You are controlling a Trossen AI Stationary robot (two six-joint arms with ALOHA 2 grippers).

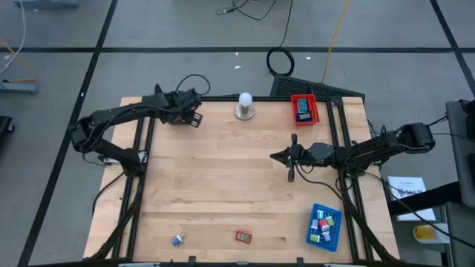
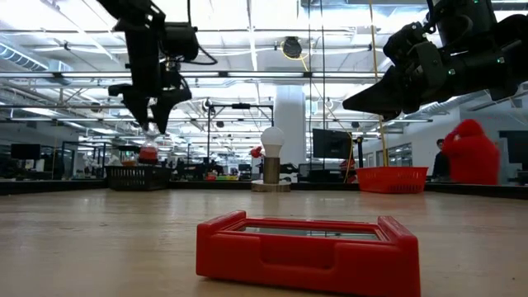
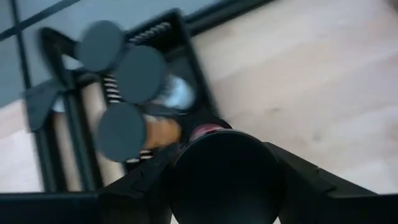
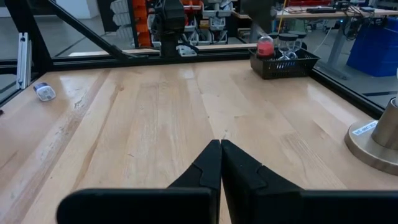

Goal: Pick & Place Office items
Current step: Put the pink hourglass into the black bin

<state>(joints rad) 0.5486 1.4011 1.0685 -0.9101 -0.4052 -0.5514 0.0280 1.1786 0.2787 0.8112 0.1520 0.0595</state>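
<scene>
The left gripper (image 1: 194,119), upper left of the high view, hangs over the black tray (image 4: 284,63) holding a red item (image 2: 148,151) — a drop-off looks in hand, needing only release. The right gripper (image 1: 276,156), centre right, is closed and empty. A red piece (image 1: 243,236) and a purple piece (image 1: 177,239) wait near the bottom edge — bare wood between gives ample room.

On the surface (image 1: 223,185), the lamp (image 1: 244,105) stands at the far edge between two trays (image 1: 304,108), a third tray (image 1: 324,226) sitting near-right.
</scene>
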